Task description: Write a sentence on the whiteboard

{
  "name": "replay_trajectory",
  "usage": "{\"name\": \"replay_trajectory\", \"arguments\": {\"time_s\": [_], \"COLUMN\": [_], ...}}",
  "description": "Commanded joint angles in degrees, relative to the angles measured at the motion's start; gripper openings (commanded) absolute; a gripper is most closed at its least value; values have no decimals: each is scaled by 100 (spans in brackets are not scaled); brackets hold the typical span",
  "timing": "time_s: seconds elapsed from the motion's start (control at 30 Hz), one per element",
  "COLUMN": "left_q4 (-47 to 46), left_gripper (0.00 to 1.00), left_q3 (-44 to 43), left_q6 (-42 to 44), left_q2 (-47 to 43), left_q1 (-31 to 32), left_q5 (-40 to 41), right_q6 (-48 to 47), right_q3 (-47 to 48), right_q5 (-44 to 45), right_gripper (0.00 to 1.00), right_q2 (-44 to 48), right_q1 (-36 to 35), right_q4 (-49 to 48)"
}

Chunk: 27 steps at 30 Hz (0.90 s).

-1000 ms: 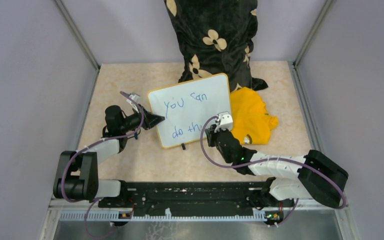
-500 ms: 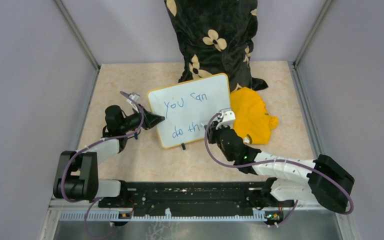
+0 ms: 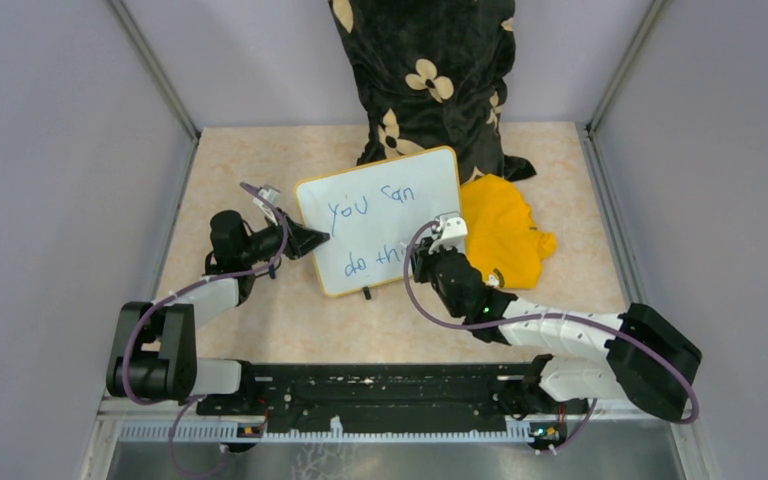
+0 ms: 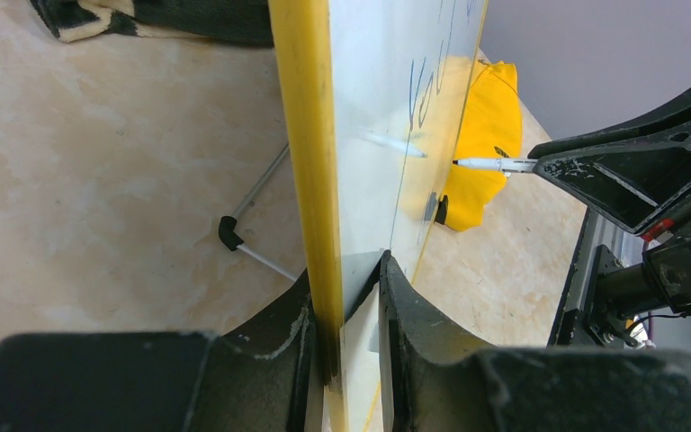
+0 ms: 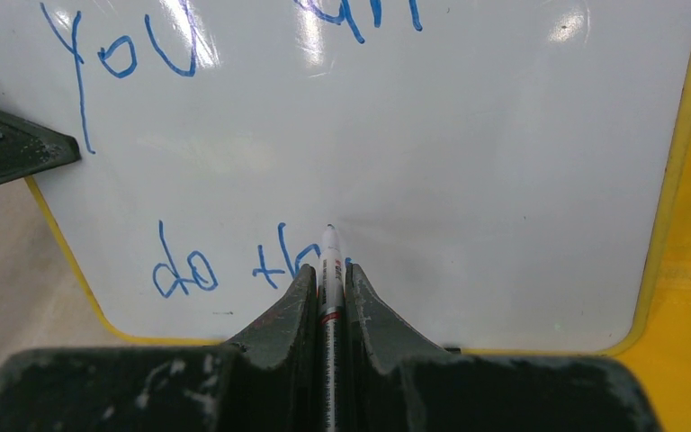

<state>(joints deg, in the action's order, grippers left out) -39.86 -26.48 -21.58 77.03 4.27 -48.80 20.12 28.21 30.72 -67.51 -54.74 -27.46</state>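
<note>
My left claw [image 3: 312,240] pinches the edge of the whiteboard [image 3: 400,190] to hold it up steady, so my right claw [image 5: 328,272], shut tight on the marker [image 5: 328,247], can finish the sentence [image 5: 180,267].

Bright even light, glare on whiteboard [image 5: 468,162]

The top camera looks down from above the near edge over the whole table [image 3: 240,160]. The left wrist view sights close along the whiteboard [image 4: 310,180], edge-on; the right wrist view faces its front close up. All three share it.
</note>
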Motion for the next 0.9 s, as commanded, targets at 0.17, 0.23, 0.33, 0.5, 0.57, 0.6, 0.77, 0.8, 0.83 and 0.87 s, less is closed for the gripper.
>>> {"name": "replay_trajectory", "arguments": {"time_s": [0.17,0.23,0.33,0.5,0.57,0.6,0.77,0.8,0.83,0.87], "left_q4": [356,360,365,373,373,373,373,373,373,373], "left_gripper": [0,0,0,0,0,0,0,0,0,0], "left_q3": [-24,-31,-33,-33,-33,-33,-33,-33,-33,-33], "left_q6": [527,528,532,532,532,532,532,528,524,524], "left_q2": [110,122,113,118,121,119,119,119,119,123], "left_q1": [30,30,30,29,25,29,30,29,30,28], "left_q5": [570,572,571,569,571,573,580,581,576,572], "right_q6": [-15,21,57,86,101,103,119,116,115,106], "right_q3": [243,222,199,155,127,119,56,46,26,5], "right_q5": [-67,-105,-136,-148,-146,-145,-157,-138,-123,-110], "right_gripper": [0,0,0,0,0,0,0,0,0,0], "right_q2": [-180,-215,-268,-298,-283,-269,83,183,298,413], "right_q1": [153,193,233,256,263,263,262,262,262,262], "right_q4": [-360,-382,-400,-392,-380,-372,-256,-182,-114,-64]}}
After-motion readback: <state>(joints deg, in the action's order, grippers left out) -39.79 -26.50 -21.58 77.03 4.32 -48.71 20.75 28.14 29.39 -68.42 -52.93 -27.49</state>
